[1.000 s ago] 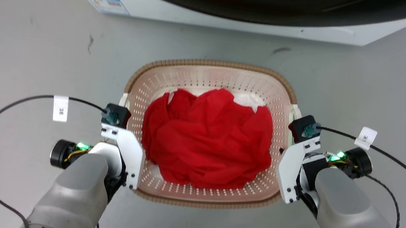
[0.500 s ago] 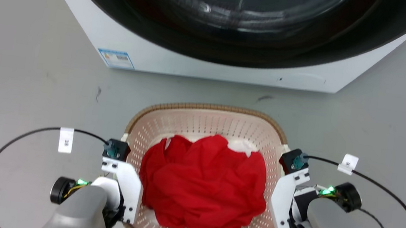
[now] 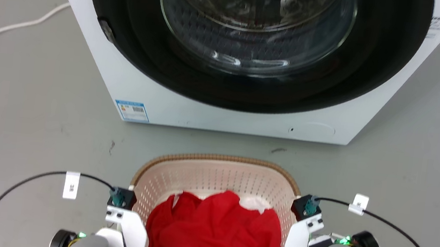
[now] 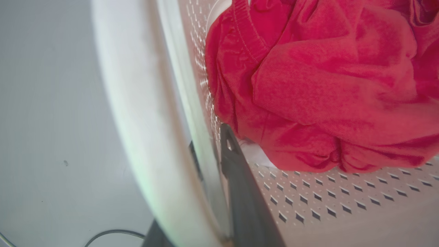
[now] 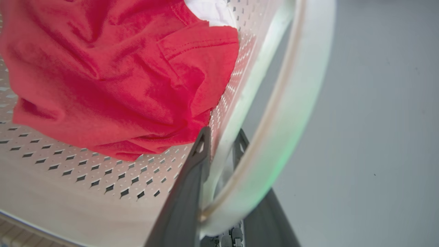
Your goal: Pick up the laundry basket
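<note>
Basket [image 3: 218, 173] right before me, near washer [image 3: 246, 118] front, red cloth [image 3: 215, 232] inside. Left gripper [image 4: 209, 140] pinches left wall, right gripper [image 5: 223, 133] pinches right wall beside handle [image 5: 291, 103]. I judge grasp done; can't tell whether base is off floor [image 3: 36, 117].

The left gripper [image 4: 211, 151] and the right gripper [image 5: 221, 139] each straddled a side wall of the laundry basket [image 3: 214, 169], one finger inside, one outside, clamped.
</note>
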### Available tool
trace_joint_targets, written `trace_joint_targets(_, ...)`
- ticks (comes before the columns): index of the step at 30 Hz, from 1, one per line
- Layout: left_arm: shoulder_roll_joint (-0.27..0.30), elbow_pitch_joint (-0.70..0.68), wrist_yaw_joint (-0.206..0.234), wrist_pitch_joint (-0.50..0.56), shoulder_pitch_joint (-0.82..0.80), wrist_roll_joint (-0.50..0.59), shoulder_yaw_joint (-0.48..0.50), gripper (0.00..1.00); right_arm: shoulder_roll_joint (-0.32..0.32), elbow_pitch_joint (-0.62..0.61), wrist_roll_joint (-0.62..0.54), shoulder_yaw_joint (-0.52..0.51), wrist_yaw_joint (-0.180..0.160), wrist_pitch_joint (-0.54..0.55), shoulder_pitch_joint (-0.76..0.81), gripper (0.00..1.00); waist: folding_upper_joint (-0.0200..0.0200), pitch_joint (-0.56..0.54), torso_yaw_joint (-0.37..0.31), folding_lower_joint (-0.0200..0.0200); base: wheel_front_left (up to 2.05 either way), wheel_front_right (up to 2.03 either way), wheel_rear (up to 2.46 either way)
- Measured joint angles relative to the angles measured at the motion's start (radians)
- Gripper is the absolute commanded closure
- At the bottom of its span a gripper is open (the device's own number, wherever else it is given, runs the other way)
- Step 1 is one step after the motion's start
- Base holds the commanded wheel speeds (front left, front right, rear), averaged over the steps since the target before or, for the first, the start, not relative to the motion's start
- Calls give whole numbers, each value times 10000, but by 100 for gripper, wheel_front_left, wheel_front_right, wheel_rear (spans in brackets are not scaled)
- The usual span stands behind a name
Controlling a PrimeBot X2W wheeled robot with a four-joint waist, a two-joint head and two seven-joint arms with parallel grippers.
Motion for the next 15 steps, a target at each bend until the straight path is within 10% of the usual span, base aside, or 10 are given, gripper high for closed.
trace_joint_targets(15,56,-69,0,380,1178,-694,-742,100,-4,-19,932,1183,-2,593,916,100,0,-1668,-147,1,0,0,0)
